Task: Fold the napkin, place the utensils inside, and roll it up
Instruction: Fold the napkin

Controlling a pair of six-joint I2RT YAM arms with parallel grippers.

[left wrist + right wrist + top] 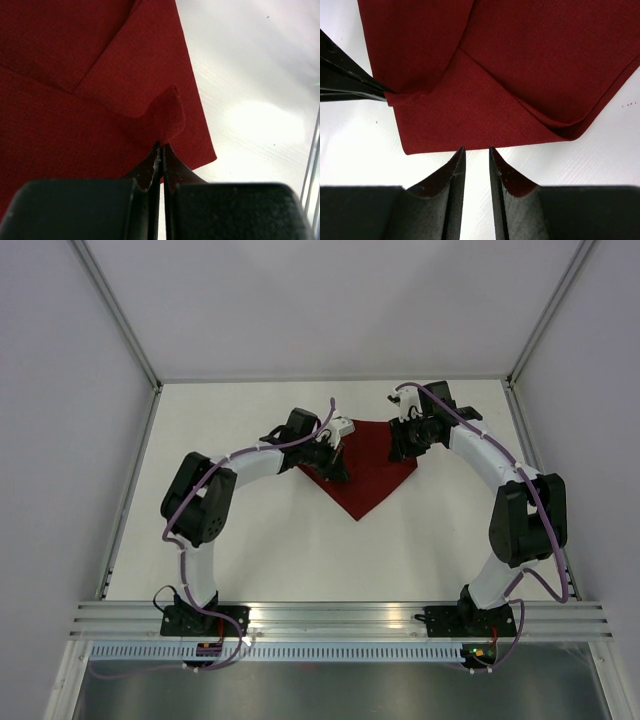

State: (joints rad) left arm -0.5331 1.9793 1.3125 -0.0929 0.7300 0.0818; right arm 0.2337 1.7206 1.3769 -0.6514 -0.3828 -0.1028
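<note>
The dark red napkin (365,475) lies partly folded on the white table, its point toward the arms. My left gripper (335,455) is at its left edge. In the left wrist view it (162,146) is shut on a small raised pinch of the napkin (75,100). My right gripper (405,443) is at the napkin's far right part. In the right wrist view it (476,149) is open by a narrow gap and empty, its tips at the edge of the napkin (485,105). The left gripper's fingers (350,82) pinch the cloth at the left there. The utensil is out of view.
White walls with metal frame posts (130,330) close in the table on three sides. An aluminium rail (340,615) runs along the near edge, holding both arm bases. A metal post (312,165) shows at the right of the left wrist view.
</note>
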